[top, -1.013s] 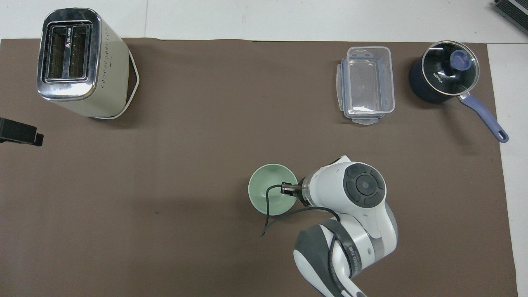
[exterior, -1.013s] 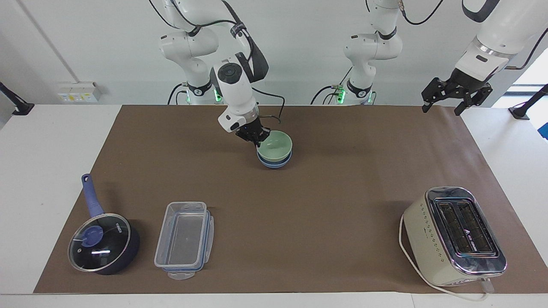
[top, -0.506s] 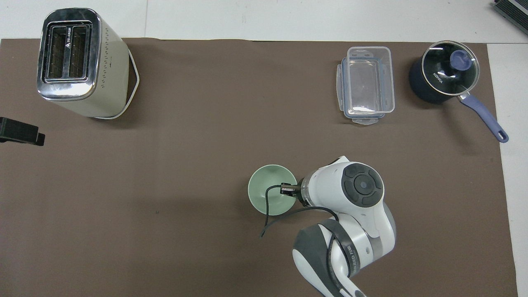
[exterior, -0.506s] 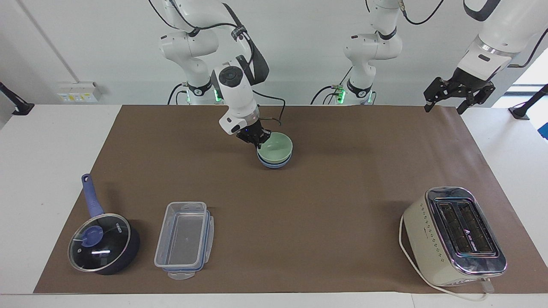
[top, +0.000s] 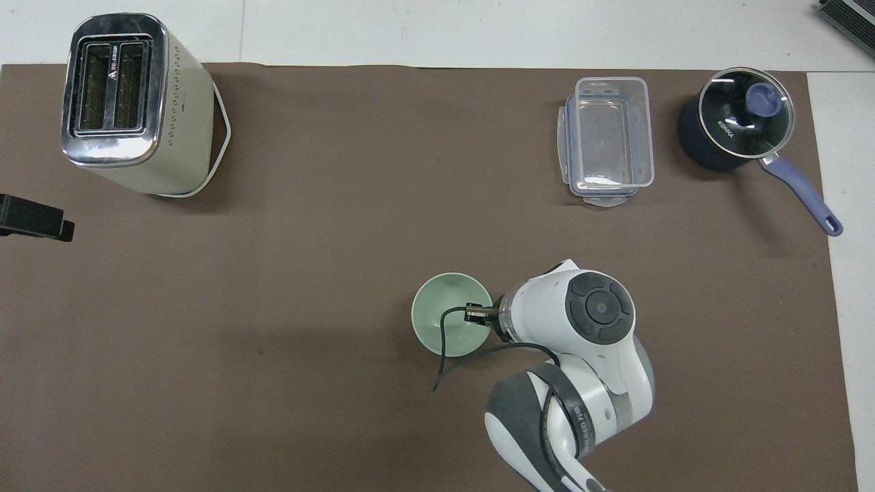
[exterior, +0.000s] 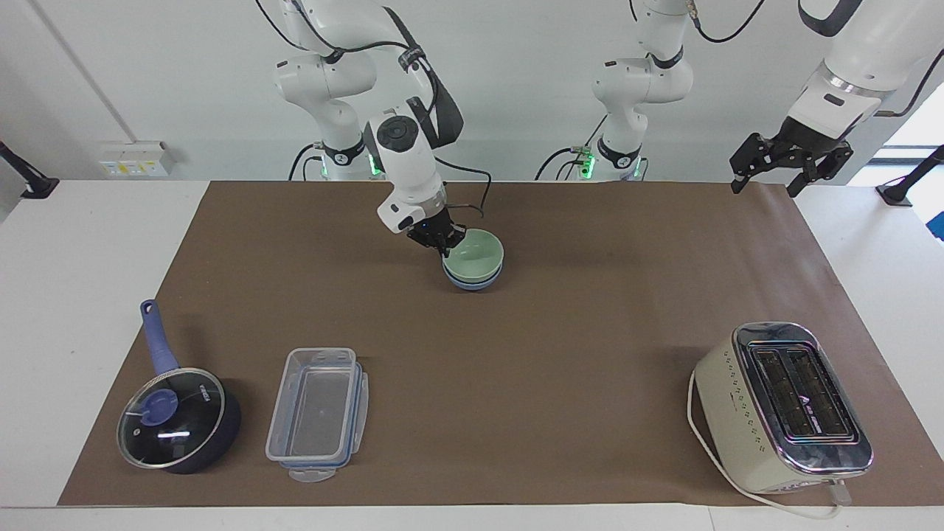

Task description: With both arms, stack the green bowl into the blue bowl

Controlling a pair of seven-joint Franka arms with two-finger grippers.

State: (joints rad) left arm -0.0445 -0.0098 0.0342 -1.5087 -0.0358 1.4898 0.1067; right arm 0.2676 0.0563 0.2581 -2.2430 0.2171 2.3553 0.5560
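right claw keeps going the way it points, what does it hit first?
Probably the pale mint-green bowl: the right claw angles down at its rim nearer the right arm's end of the table. That bowl sits nested in the periwinkle-blue bowl.

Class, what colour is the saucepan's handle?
The handle is periwinkle blue; the overhead view shows it best.

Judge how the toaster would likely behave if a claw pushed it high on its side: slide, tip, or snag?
The toaster is tall and narrow with a small footprint, so a high push would probably tip it rather than slide it. Its chrome top looks slick, likely poor for gripping. The white cord looped around its base could snag or drag.
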